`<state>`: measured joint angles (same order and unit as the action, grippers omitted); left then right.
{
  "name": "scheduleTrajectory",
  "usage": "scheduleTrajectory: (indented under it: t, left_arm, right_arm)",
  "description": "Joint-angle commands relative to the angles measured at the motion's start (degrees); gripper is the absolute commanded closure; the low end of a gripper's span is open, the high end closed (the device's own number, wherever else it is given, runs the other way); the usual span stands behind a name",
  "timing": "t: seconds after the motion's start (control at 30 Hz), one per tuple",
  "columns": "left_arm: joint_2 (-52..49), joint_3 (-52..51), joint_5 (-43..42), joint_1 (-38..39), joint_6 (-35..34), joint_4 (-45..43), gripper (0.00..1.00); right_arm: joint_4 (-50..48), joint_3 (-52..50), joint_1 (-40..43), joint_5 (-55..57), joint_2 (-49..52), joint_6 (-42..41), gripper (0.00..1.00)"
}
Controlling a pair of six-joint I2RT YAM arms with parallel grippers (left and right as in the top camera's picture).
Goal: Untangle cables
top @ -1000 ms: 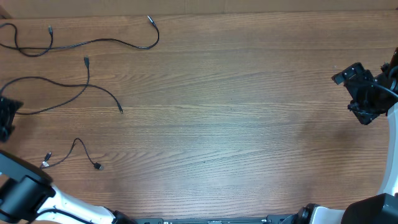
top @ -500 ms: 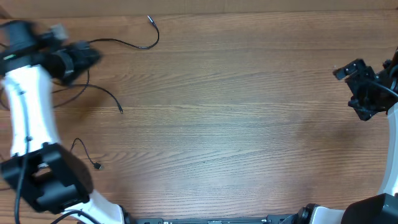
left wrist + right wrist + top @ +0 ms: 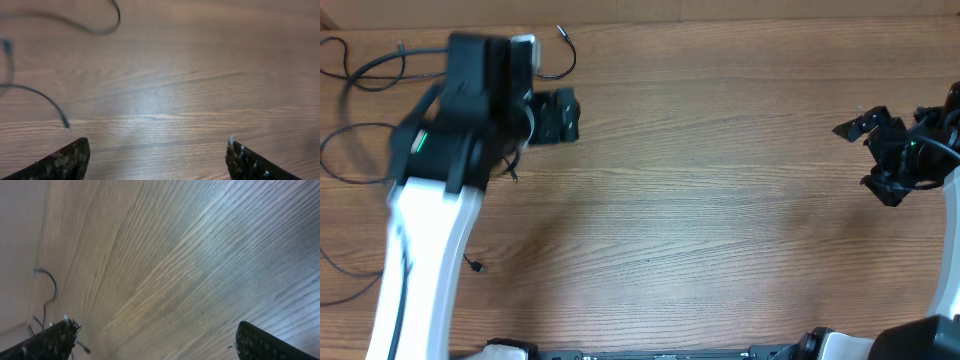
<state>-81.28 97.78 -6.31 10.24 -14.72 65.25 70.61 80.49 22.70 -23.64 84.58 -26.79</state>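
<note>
Several thin black cables lie apart on the wooden table at the far left. One curls at the top (image 3: 567, 62), another ends in a plug (image 3: 513, 176), and a short one shows only its plug (image 3: 477, 267). My left arm covers much of them. My left gripper (image 3: 568, 118) is open and empty, above bare wood just right of the cables. Its wrist view shows the open jaws (image 3: 155, 147), the curled cable (image 3: 102, 31) and a plug end (image 3: 64, 124) ahead. My right gripper (image 3: 858, 155) is open and empty at the far right (image 3: 155, 330). A cable (image 3: 49, 286) shows far off.
The wooden table (image 3: 700, 220) fills the view. Its back edge runs along the top of the overhead view. My blurred left arm (image 3: 430, 230) crosses the left side from the front edge.
My left arm has swung from the left edge up and rightward over the cables, and now covers part of them. My right gripper has shifted slightly left and turned.
</note>
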Motion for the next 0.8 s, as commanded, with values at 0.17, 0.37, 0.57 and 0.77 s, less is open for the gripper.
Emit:
scheduleTrajectory:
  t: [0.17,0.37,0.57,0.77]
  left_arm:
    - [15.2,0.4,6.7,1.4,-1.2,4.8,0.00]
    - [17.0,0.4,7.0,1.4,-0.9,9.6,0.00]
    - [15.3,0.4,6.9,1.4,-0.9,12.6,0.00]
    - [12.4,0.4,6.6,1.4,-1.0,12.5,0.00]
  right_arm:
    - [4.5,-0.4,-2.8,2.1,-19.0,6.3,0.00]
    - [3.1,-6.4,-3.9,5.6,-39.5,6.3,0.00]
    - [0.0,-10.6,-3.9,7.4,-57.4,6.3,0.00]
    - [0.5,-10.6,-3.9,9.5,-62.1,6.3,0.00]
